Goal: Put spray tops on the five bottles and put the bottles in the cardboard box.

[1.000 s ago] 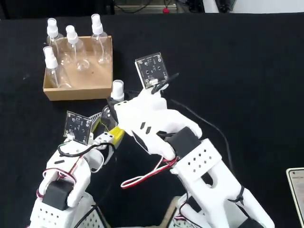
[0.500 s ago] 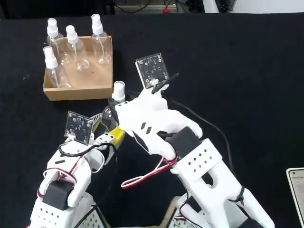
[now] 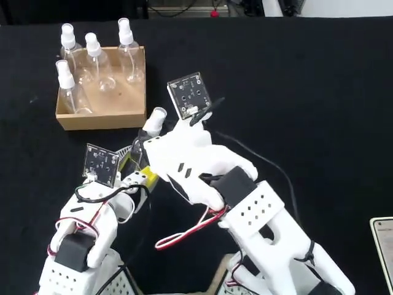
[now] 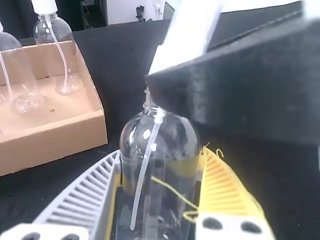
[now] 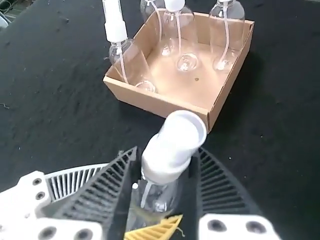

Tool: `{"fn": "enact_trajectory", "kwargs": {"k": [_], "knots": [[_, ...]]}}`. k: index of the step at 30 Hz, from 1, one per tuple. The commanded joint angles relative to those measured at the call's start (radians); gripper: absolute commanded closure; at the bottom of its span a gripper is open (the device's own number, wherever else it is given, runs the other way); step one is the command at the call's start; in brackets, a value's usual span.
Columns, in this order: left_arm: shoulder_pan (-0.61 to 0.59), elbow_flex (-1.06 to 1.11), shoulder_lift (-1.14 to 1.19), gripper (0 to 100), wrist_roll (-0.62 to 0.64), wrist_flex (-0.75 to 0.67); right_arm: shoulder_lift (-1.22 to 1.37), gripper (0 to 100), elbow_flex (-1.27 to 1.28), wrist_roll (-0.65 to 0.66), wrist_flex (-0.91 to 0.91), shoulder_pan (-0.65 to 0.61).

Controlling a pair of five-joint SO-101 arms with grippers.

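High view looks down on a black surface (image 3: 319,74). A brown box (image 3: 101,117) sits near the far left corner of it, and four bottles (image 3: 92,58) with white tops stand inside. The fifth bottle (image 4: 157,165) is outside the box, just beside the box's near right corner, between the two arms.

The left claw (image 4: 155,205) is grasping this bottle by its round body. It has a grey finger on one side and a yellow finger on the other, and both touch the bottle. The white spray top (image 5: 174,140) sits on the neck of the bottle, and its thin tube hangs down inside. The right claw (image 5: 165,160) is partly open around the spray top from above, with one black finger on each side. The top is leaning over, not straight up. I cannot tell if the bottle's bottom touches the surface.

Half a second ago the spray top stood straight up. Now it leans toward the right. The right arm has turned a bit, and the little board (image 3: 188,95) on its wrist has moved a bit to the left, closer to the box. The left arm, the box and the four bottles have not moved.
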Motion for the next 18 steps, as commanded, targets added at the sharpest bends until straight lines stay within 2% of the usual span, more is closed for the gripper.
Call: {"fn": "enact_trajectory", "kwargs": {"k": [1, 5, 10, 13, 18], "knots": [[-0.01, -0.027, -0.011, 85, 0.0, -0.025, -0.018, 85.8, -0.004, 0.011, 0.005, -0.015], [-0.012, -0.027, -0.011, 85, 0.0, -0.025, -0.019, 85.8, -0.008, 0.017, 0.005, -0.015], [-0.012, -0.027, -0.011, 85, 0.0, -0.025, -0.019, 85.8, -0.028, 0.14, 0.014, -0.017], [-0.012, -0.027, -0.011, 85, 0.0, -0.025, -0.019, 85.8, -0.09, 0.15, 0.078, -0.02], [-0.012, -0.027, -0.011, 85, 0.0, -0.025, -0.019, 85.4, -0.186, 0.15, 0.175, -0.097]]}}
